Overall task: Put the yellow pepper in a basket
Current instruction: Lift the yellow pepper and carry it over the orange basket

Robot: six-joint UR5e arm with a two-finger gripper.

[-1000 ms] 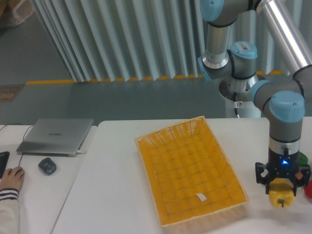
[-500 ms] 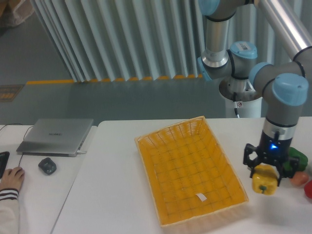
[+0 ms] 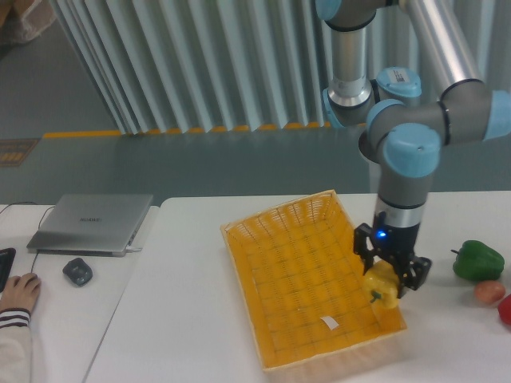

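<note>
End effector (image 3: pixel 384 281) pinching the yellow pepper (image 3: pixel 382 286), held up over the basket (image 3: pixel 271 263) at its right rim. Green pepper (image 3: pixel 478 260) sits on the table (image 3: pixel 184 319), far right.

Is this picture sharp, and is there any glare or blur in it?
Fixed camera view: soft, even light, slightly grainy; a bright streak of glare runs along the metal arm tube; the yellow pepper in the end effector looks a bit smeared; the basket casts hardly any shadow.
</note>
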